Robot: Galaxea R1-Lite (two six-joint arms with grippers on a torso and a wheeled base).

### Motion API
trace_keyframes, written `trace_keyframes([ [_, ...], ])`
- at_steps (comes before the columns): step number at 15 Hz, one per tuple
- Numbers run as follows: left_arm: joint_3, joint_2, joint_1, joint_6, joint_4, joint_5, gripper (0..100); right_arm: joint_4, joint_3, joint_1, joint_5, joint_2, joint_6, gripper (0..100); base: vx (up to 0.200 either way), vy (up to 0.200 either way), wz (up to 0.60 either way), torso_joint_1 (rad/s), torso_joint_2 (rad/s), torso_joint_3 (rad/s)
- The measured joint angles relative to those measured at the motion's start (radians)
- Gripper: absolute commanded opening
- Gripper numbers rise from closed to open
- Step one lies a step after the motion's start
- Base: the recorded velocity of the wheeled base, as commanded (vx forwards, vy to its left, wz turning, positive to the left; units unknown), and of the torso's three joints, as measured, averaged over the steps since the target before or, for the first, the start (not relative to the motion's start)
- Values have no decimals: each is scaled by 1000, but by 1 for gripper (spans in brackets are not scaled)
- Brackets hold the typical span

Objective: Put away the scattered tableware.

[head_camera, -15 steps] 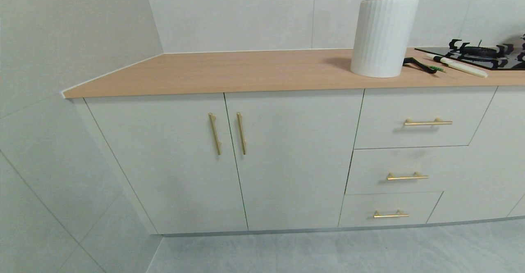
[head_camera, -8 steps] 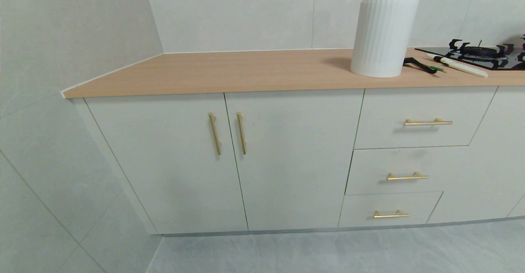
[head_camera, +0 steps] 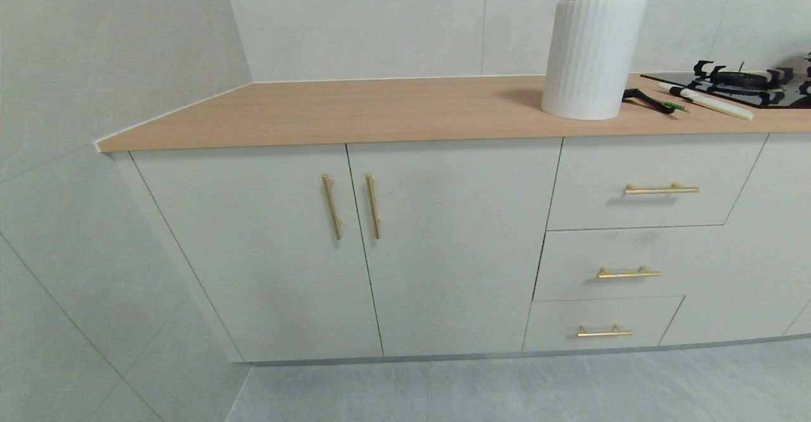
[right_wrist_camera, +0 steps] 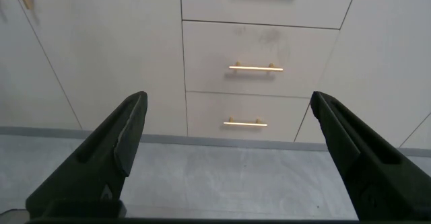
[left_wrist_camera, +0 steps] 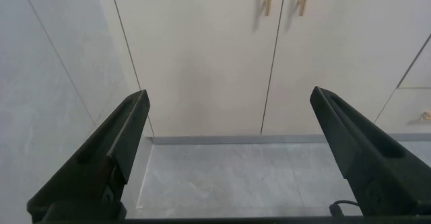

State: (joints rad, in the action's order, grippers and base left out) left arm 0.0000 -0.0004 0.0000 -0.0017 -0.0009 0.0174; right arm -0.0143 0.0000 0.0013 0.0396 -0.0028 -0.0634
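On the wooden countertop (head_camera: 355,108) stands a tall white ribbed holder (head_camera: 592,57). Just to its right lie a black-handled utensil (head_camera: 647,100), a thin green-tipped utensil (head_camera: 675,106) and a white utensil (head_camera: 709,102) that leans onto the hob. My left gripper (left_wrist_camera: 229,109) hangs open low in front of the double cabinet doors, above the floor, holding nothing. My right gripper (right_wrist_camera: 229,109) is open too, low in front of the drawers, with nothing between its fingers.
A black gas hob (head_camera: 741,86) sits at the counter's far right. Below are two cabinet doors with gold handles (head_camera: 331,206) and three drawers (head_camera: 659,189). A tiled wall (head_camera: 76,156) closes off the left side. Grey floor (head_camera: 507,390) lies in front.
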Motion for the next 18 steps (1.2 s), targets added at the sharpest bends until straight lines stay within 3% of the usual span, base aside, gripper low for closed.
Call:
trace_keyframes([
  [3, 0, 0, 0, 3, 0, -1, 100, 0, 0, 0, 1, 0, -1, 100, 0, 0, 0, 0, 0, 0],
  [18, 0, 0, 0, 7, -2, -1, 100, 0, 0, 0, 0, 2, 1, 100, 0, -200, 0, 4, 2, 2],
])
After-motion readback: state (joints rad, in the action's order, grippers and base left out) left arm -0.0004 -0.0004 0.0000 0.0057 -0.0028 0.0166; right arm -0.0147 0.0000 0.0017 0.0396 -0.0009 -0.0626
